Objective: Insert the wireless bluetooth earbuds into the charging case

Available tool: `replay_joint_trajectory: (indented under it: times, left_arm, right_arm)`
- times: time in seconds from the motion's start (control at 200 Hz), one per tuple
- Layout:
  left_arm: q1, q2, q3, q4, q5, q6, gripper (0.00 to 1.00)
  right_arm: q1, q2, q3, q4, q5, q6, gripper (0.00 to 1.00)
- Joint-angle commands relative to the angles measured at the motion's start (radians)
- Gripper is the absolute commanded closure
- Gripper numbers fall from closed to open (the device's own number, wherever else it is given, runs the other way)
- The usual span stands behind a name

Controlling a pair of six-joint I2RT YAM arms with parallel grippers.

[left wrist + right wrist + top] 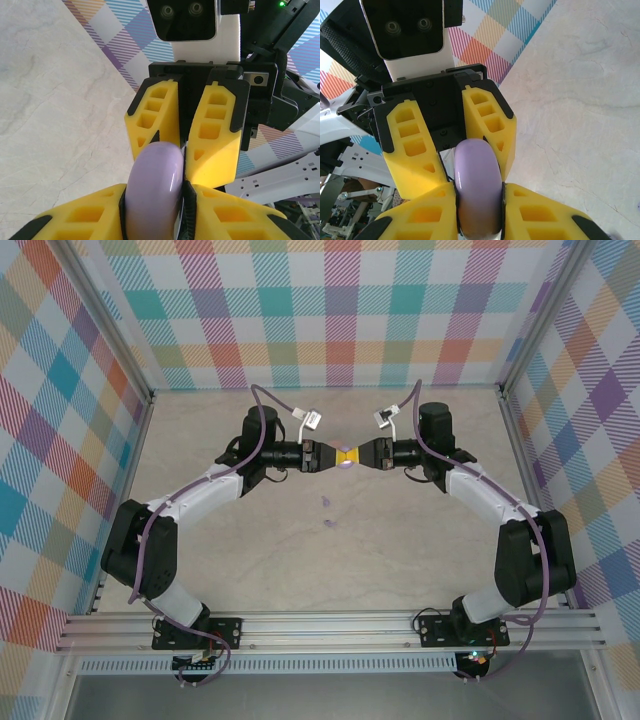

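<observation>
- Two grippers meet tip to tip over the middle of the table, the left gripper (337,456) and the right gripper (356,455), both clamped on one charging case (346,459).
- From the left wrist, the left gripper (155,212) pinches the charging case (155,180) from the near side, and the right gripper (184,137) pinches it from the far side.
- From the right wrist the picture mirrors this: the right gripper (479,215) is near, the left gripper (452,145) beyond, and the charging case (477,180) is squeezed between all four fingers.
- The case is held flat and clear of the table. Its narrow rim faces each wrist camera, its flat faces press against the finger pads, and its long outline runs along the line joining the two grippers.
- Two wireless bluetooth earbuds lie on the table nearer the grippers than the arm bases, one (324,501) just beyond the other (331,524), apart from each other. They are too small to tell which way they point.
- Open table (250,560) lies around the earbuds on all sides, with the arms bowing out to the left and right.
- The case is smooth, glossy, lilac and rounded. The fingers are yellow plastic with square hollow cells, on black mounts.
- The table is pale with a marbled look. Plaid walls (330,310) close three sides, and a metal rail (330,625) carries the arm bases along the near edge.
</observation>
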Motion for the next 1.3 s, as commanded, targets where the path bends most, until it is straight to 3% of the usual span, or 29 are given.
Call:
replay_joint_trajectory:
  times: [0.0,0.245,0.545,0.72,0.85,1.105,1.295]
  left_arm:
    - [-0.029,-0.020,0.008,-0.013,0.054,0.022,0.63]
    - [-0.031,-0.015,0.011,-0.025,0.051,0.026,0.58]
    - [-0.031,-0.014,0.023,-0.021,0.041,0.021,0.69]
    - [-0.031,-0.007,0.021,-0.002,0.029,0.004,0.81]
    - [-0.033,-0.004,0.024,-0.002,0.024,0.005,0.82]
    - [-0.034,-0.040,0.045,-0.110,-0.080,0.141,0.82]
    - [-0.037,-0.095,-0.032,0.002,-0.173,0.268,0.79]
  right_arm:
    - [0.009,-0.019,0.033,0.024,0.008,-0.012,0.76]
    - [0.008,-0.025,0.036,0.021,0.010,-0.013,0.76]
    - [0.009,-0.016,0.042,-0.015,-0.018,-0.045,0.75]
    - [0.016,-0.007,0.058,-0.083,-0.034,-0.097,0.73]
    - [0.020,-0.011,0.072,-0.134,-0.023,-0.131,0.70]
    - [0.022,-0.092,0.094,-0.267,0.167,-0.183,0.49]
    - [0.024,-0.159,0.113,-0.386,0.233,-0.243,0.47]
